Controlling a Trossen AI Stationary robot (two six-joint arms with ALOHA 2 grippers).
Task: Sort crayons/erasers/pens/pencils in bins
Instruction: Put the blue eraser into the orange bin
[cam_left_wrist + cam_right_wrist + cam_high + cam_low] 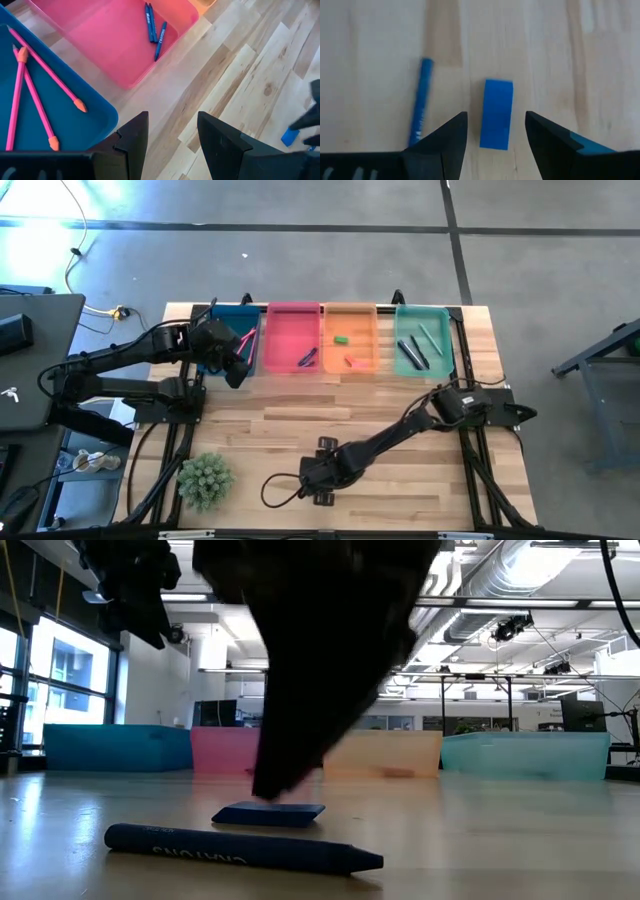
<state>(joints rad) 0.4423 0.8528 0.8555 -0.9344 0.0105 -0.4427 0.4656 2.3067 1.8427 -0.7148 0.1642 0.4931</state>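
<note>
A blue eraser [496, 114] lies flat on the wooden table near its front edge, with a blue crayon [420, 102] beside it. My right gripper [496, 122] is open just above the eraser, one finger on each side and neither touching it. In the low view the eraser [268, 813] lies behind the crayon [240, 848]. My left gripper [172, 145] hangs open and empty by the blue bin [232, 330]. That bin holds pink pencils [30, 95]. The pink bin [293, 337] holds blue crayons [152, 27].
The orange bin [350, 337] holds a green eraser [341, 338] and a pink-red one [352, 362]. The teal bin [423, 340] holds dark pens [413, 352]. A green potted plant [205, 478] stands at the near left, with a black cable loop [272, 490] beside the right gripper.
</note>
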